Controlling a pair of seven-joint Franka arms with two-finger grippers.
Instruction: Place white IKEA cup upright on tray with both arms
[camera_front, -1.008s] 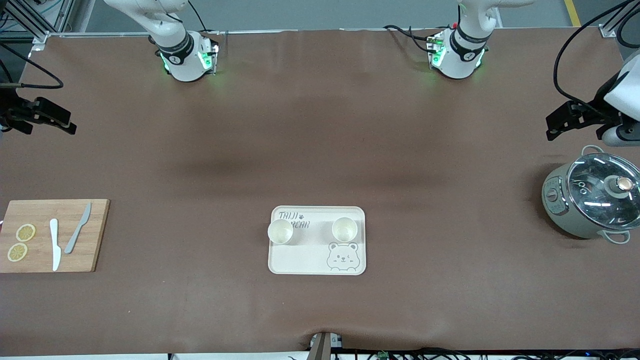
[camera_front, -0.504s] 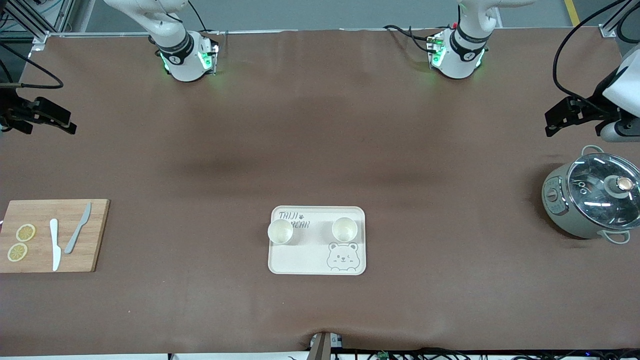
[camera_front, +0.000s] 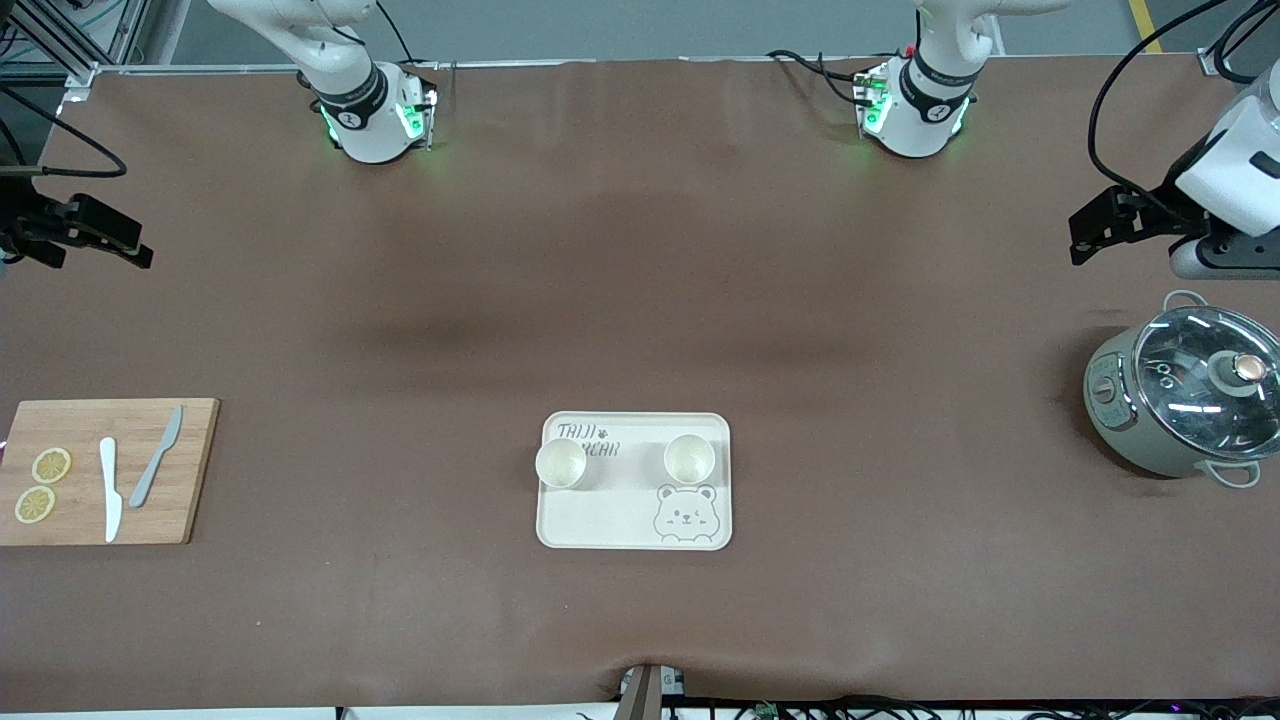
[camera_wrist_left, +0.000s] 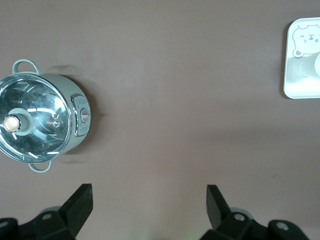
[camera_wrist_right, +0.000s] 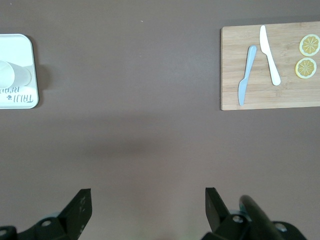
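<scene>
Cream tray (camera_front: 634, 520) — bear drawing, two upright cups (camera_front: 561, 465)

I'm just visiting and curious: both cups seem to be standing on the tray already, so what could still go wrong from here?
1. One cup stands right at the tray edge toward the right arm's end; a nudge might tip it off.
2. The left end effector, open, hangs near the pot; a low sweep might clip its glass lid.
3. The other cup is safer, standing farther in from the tray's edge. The right end effector, open, waits over bare table.
</scene>
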